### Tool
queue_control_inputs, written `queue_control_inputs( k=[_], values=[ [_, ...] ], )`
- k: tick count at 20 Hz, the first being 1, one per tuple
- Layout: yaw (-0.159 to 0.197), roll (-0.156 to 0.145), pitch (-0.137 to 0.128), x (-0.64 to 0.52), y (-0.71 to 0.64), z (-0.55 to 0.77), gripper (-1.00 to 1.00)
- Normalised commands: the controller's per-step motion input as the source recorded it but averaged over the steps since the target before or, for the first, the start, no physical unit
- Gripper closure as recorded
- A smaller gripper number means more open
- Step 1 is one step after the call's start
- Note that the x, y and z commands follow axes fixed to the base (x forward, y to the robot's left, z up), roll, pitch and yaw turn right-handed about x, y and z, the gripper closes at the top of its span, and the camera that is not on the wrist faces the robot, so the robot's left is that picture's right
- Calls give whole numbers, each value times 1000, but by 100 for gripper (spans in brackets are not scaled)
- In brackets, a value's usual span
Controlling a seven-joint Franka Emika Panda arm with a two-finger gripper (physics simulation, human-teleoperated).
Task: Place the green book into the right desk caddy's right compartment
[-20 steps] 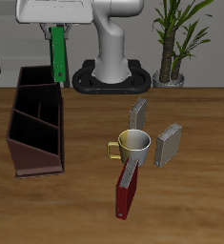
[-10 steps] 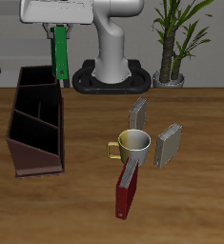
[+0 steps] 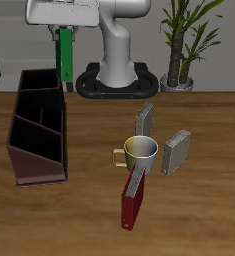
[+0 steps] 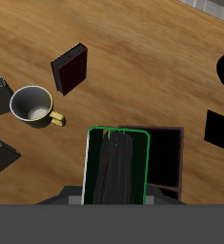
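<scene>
Green book (image 3: 62, 56): hangs upright, pinched at its top edge by the hand (image 3: 61, 31), held high so it clears the walls of the right desk caddy (image 3: 37, 125) below, poised for lowering; mug (image 3: 139, 153) well aside.

Light falls evenly and fairly bright over the counter (image 3: 204, 190), soft and without glare. Shadows are faint in the exterior view; in the wrist view hard black patches lie on the wood, and the caddy's open compartment looks dark just beside the book. Edges look coarse and pixelated. Nothing is blurred, no edge distortion.
</scene>
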Motion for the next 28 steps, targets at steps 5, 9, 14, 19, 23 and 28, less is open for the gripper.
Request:
queue_control_inputs(
  k=[5, 9, 14, 19, 23, 28],
  values=[
    [29, -28, -7, -332, 47, -48, 100],
    [17, -32, -15, -307, 23, 20, 100],
    [29, -19, -6, -281, -38, -79, 100],
    [19, -41, -7, -186, -69, -94, 100],
    [-4, -27, -4, -238, -47, -70, 100],
    [-14, -56, -2, -226, -36, -56, 100]
  ],
)
